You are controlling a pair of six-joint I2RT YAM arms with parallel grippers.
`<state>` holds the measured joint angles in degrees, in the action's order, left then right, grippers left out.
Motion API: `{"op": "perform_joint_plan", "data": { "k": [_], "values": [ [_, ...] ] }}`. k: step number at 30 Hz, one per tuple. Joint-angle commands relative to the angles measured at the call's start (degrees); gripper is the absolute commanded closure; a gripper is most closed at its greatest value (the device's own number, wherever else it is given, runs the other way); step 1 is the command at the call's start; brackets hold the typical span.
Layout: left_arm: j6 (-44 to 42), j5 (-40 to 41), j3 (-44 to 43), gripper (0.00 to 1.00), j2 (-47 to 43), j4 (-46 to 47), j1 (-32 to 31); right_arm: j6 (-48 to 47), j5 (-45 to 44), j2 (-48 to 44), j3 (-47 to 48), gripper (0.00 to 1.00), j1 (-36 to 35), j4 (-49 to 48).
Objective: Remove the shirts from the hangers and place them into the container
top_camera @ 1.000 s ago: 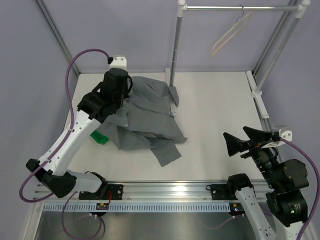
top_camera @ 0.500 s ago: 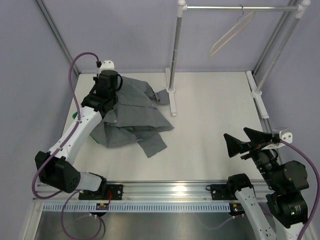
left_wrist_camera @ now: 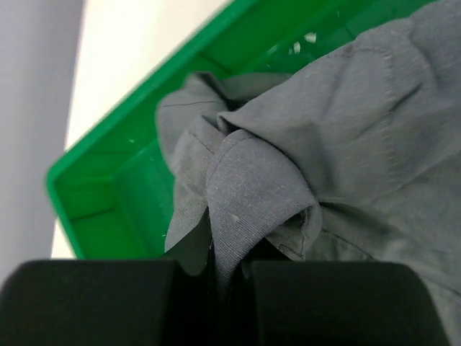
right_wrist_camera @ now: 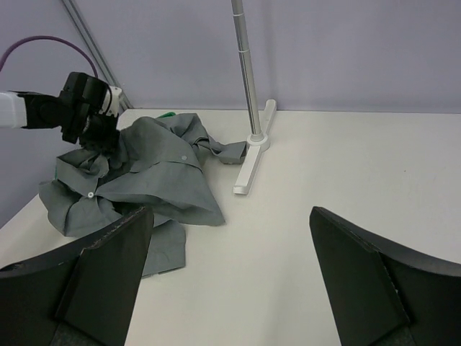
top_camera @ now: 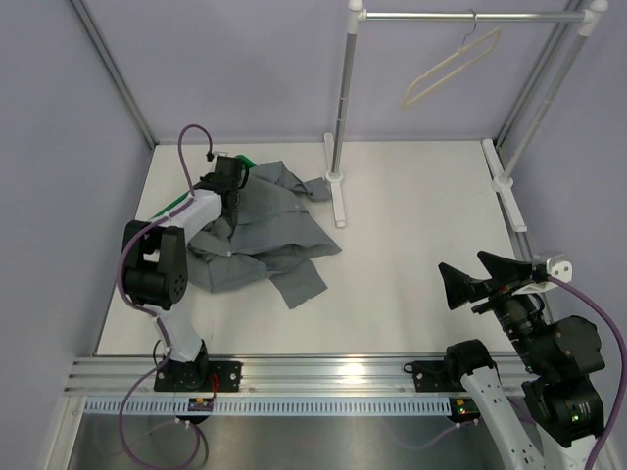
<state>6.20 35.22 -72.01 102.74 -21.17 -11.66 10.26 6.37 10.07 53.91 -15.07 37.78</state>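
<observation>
Pinched tight, the left claw [left_wrist_camera: 230, 272] has its two black jaws pressed together on a folded ridge of the grey shirt [top_camera: 263, 227], and it sits low at the far left of the table, right over the tray. From the left wrist view I can see the cloth bunching up out of the gap between the jaws.

Biggest thing in front of me is the white table [top_camera: 421, 215]. At its far side stands the silver rail [top_camera: 460, 16] on its upright posts. The left post's foot [top_camera: 338, 201] rests on the tabletop just beside the edge of the shirt.

Next down in size is the shirt itself, off the hanger and lying in a crumpled heap on the left half of the table. Part of it is inside the tray under the claw. The rest spills over the rim and spreads across the table toward the right, with one flap reaching toward the near side.

Under it is the green tray [left_wrist_camera: 108, 133], almost all covered from above. The left wrist view shows one corner, its low rim and a patch of its floor beside the cloth.

Over on the right, the right claw [top_camera: 480, 274] hovers above the near right part of the table, well apart from the shirt, its jaws spread wide with nothing between them.

Smallest is the cream hanger [top_camera: 446, 70], hooked on the rail near its middle and hanging at a tilt.
</observation>
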Motion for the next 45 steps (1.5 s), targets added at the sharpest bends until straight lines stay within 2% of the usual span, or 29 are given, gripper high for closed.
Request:
{"op": "perform_joint_plan", "data": {
  "k": [1,6,10,11,12,13,17,23,30,33,36,40,45],
  "values": [
    [2.06,-3.49,-4.62,0.99,3.78,-0.80,0.67,-1.12,-2.15,-0.49,-0.47,0.00,-1.28,-0.69],
    [3.38,-6.92,-7.88,0.89,8.70,-5.63,2.25,-1.21,-2.42,-0.66,-0.65,0.01,-1.72,-0.78],
    [3.82,-7.62,-9.55,0.72,12.22,-7.75,3.05,-1.12,-2.15,-0.75,-0.83,0.00,-1.72,-1.04],
    [3.74,-8.23,-9.47,0.56,12.14,-7.75,3.22,-1.12,-2.15,-0.75,-0.82,0.00,-1.80,-0.95],
    [3.65,-8.50,-9.55,0.49,11.87,-7.66,3.22,-1.12,-2.07,-0.75,-0.91,0.01,-1.72,-0.87],
    [3.47,-8.94,-9.64,0.35,11.00,-7.57,3.22,-1.03,-2.15,-1.01,-0.91,0.01,-1.80,-0.87],
    [3.73,-9.82,-10.69,0.11,6.62,-8.71,3.22,-0.86,-2.15,-1.71,-1.44,0.00,-1.89,-1.31],
    [6.01,-13.15,-15.44,0.01,-1.21,-14.24,3.14,-0.68,-1.89,-1.80,-1.53,0.00,-1.80,-1.39],
    [8.92,-19.83,-16.86,0.01,-12.73,-20.05,1.21,-0.59,-1.80,-1.89,-1.62,0.01,-1.80,-1.22],
    [9.97,-22.39,-12.21,0.01,-18.87,-20.93,-2.65,-0.51,-1.80,-1.89,-1.70,0.00,-1.80,-1.48],
    [12.52,-22.56,-4.83,0.01,-24.59,-19.71,-9.24,-0.24,-1.54,-2.07,-2.14,0.00,-1.89,-2.00],
    [19.00,-18.90,4.14,0.01,-29.52,-18.30,-20.47,0.02,-1.01,-1.72,-2.14,0.01,-1.89,-1.92],
    [28.68,-16.68,18.88,0.01,-36.27,-14.52,-27.09,0.11,-1.10,-1.71,-2.23,0.00,-1.89,-1.83]
  ]
}}
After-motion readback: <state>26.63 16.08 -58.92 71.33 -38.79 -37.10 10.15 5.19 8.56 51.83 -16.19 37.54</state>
